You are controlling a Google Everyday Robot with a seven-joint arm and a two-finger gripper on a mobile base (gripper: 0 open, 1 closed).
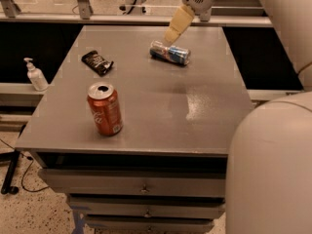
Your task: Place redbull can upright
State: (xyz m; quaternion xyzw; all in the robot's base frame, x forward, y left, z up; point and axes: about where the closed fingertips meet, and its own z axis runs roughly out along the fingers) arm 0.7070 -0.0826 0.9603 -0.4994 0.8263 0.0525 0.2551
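The redbull can [169,53], blue and silver, lies on its side at the far middle of the grey table [161,106]. My gripper [172,35], cream-coloured, hangs above and behind the can's left end, still well clear of it. It holds nothing that I can see.
An orange-red soda can [104,108] stands upright at the front left. A small black snack packet [97,62] lies at the far left. A white pump bottle [35,75] stands on a ledge left of the table. My arm's white body [273,169] fills the lower right. Drawers sit below the tabletop.
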